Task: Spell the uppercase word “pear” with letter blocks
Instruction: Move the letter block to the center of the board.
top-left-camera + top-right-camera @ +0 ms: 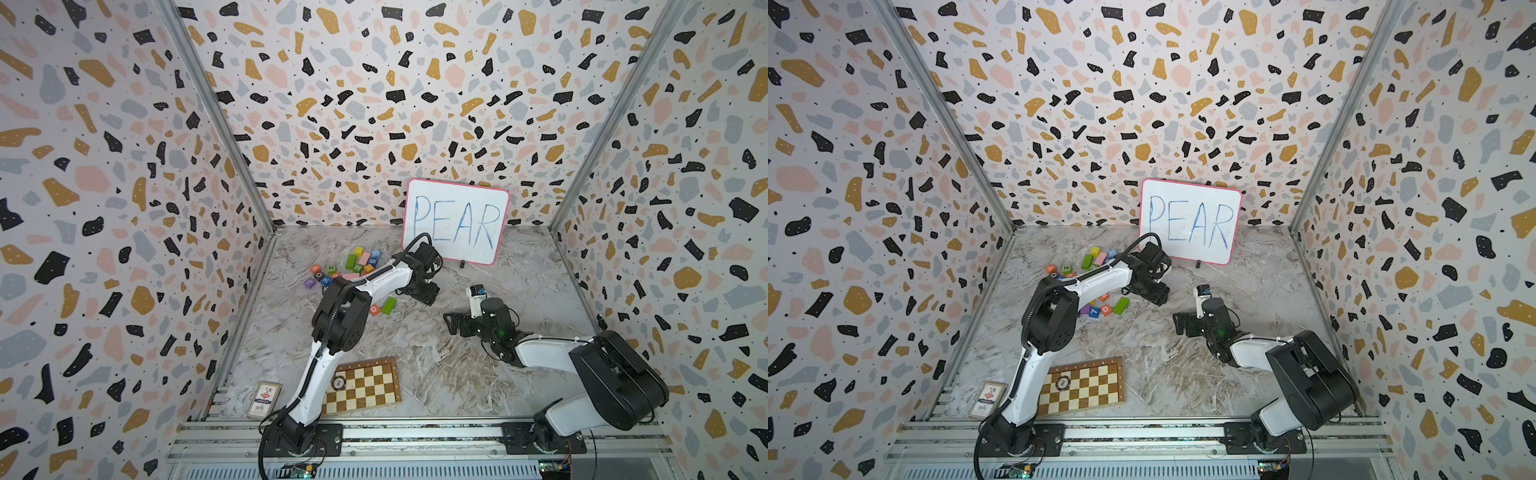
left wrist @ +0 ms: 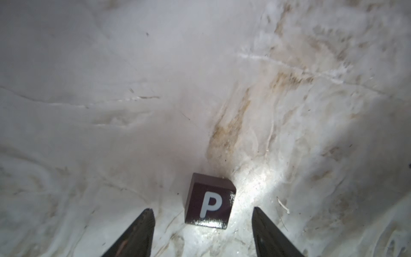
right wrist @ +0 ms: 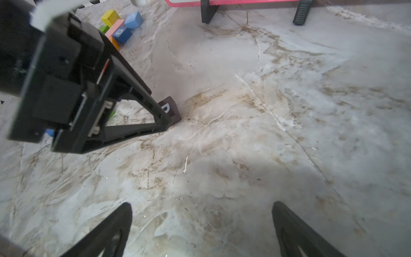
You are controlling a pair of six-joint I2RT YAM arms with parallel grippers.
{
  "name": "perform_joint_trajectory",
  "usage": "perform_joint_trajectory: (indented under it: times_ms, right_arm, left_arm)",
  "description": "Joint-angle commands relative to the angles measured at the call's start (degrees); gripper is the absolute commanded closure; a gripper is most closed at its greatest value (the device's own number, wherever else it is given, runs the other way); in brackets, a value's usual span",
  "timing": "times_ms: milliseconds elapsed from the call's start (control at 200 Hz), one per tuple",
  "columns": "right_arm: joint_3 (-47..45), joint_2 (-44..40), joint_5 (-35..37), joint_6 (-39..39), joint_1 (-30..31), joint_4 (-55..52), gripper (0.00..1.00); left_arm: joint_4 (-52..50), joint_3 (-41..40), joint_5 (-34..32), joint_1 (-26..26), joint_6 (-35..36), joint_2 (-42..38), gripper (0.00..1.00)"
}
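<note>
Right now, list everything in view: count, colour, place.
P block: one, dark brown, on table between left fingers, not gripped.
other blocks: pile, count unclear, mixed colours, back left of table.
whiteboard: one, white, pink rim, reads PEAR, standing at table back.
chessboard: one, brown and cream, table front.
chip: one, dark, on chessboard.
card box: one, white, front left corner.
left fingers: two, black, open either side of P block.
right fingers: two, black, open, empty, over table.
</note>
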Motion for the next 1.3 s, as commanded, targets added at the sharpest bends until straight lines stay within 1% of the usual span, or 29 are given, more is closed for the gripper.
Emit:
perform_joint_trajectory:
  times_ms: [0,330,436,551,671,821,971,1061,1297]
  right_arm:
    - [0.7,0.7,-0.1,0.2,0.2,0.3,0.00]
    - [0.9,0.8,-0.2,0.0,0.2,-0.4,0.00]
    - [0.9,0.6,-0.1,-0.3,0.2,-0.8,0.01]
    - [1.0,0.4,-0.1,-0.4,0.2,-0.8,0.00]
    - [1.2,0.4,-0.2,-0.8,0.2,-1.2,0.01]
    - [1.2,-0.2,0.3,-1.1,0.2,-1.7,0.01]
    - [0.4,-1.2,0.5,-0.9,0.6,-1.3,0.01]
    - [0.3,-0.8,0.4,-1.0,0.5,-1.2,0.01]
    - [2.3,0.0,0.8,-1.9,0.6,-2.2,0.00]
  left_arm:
    - [-3.7,3.4,0.2,0.1,1.3,1.4,0.39]
    - [-2.9,2.3,-2.3,0.1,0.4,2.3,0.53]
    - [-2.0,1.4,-2.7,0.1,0.2,2.3,0.54]
    - [-2.0,2.5,-2.9,0.1,0.3,3.0,0.50]
    - [-1.8,3.1,-3.9,0.1,0.3,3.5,0.50]
    - [-0.4,2.0,-3.8,0.1,0.0,3.9,0.55]
    - [-1.3,3.5,-3.3,0.2,-0.8,5.4,0.58]
    - [-1.2,2.8,-4.5,0.2,-1.3,5.0,0.61]
    - [0.0,1.1,-4.6,1.0,-3.6,5.2,0.64]
